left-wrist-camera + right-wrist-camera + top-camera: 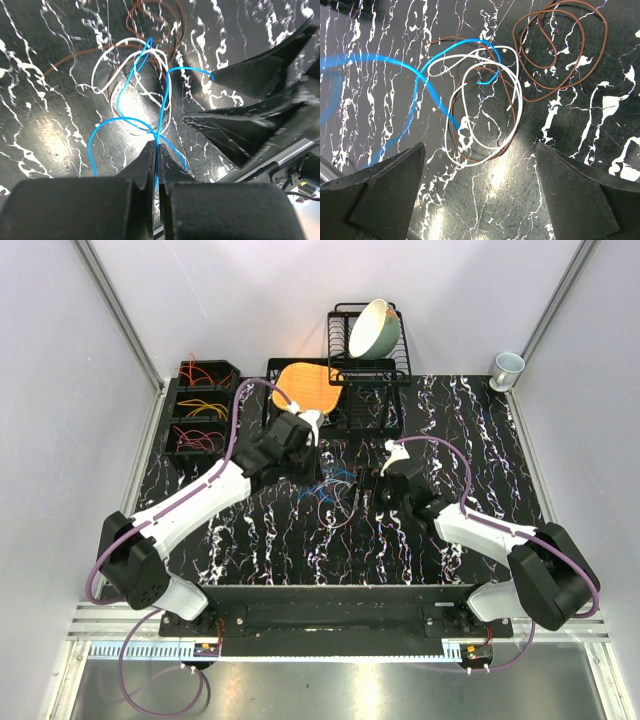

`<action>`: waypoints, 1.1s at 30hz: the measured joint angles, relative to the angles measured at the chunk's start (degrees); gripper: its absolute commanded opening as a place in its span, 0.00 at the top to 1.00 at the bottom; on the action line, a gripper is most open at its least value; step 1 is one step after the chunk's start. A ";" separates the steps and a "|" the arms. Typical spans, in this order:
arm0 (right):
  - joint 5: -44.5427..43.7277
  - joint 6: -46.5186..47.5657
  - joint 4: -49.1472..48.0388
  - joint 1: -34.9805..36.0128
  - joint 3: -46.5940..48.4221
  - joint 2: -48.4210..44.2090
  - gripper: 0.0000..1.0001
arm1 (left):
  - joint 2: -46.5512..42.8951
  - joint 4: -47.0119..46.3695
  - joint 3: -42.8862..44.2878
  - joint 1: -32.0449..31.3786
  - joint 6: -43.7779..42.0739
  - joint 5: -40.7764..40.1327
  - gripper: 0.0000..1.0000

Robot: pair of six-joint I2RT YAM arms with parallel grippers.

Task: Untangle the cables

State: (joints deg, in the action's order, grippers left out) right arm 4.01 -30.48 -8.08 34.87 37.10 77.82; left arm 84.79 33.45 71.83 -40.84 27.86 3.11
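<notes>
A tangle of thin cables (335, 492) lies mid-table: a blue cable (120, 119), a white cable (517, 100) and a brown cable coil (547, 98). My left gripper (156, 146) is shut on the blue cable, which runs up between its fingertips; in the top view it sits at the tangle's left edge (316, 476). My right gripper (480, 145) is open and empty, hovering just above the white and brown loops, to the right of the tangle (385, 472). The blue cable (395, 59) arcs off to the left in the right wrist view.
Black bins (200, 405) holding red, yellow and purple wires stand at the back left. An orange board (305, 387) lies beside a black dish rack (368, 380) holding a pale bowl (375, 328). A mug (507, 368) stands at the back right.
</notes>
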 measured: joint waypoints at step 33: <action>0.02 0.00 0.00 -0.02 0.00 0.02 0.02 | -13.49 4.09 10.71 7.87 -6.40 -8.98 1.00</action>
State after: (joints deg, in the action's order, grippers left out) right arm 4.03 -30.48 -8.08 34.85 37.10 77.84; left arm 71.31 37.54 82.54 -32.97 21.45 -5.87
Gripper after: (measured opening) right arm 0.975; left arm 0.009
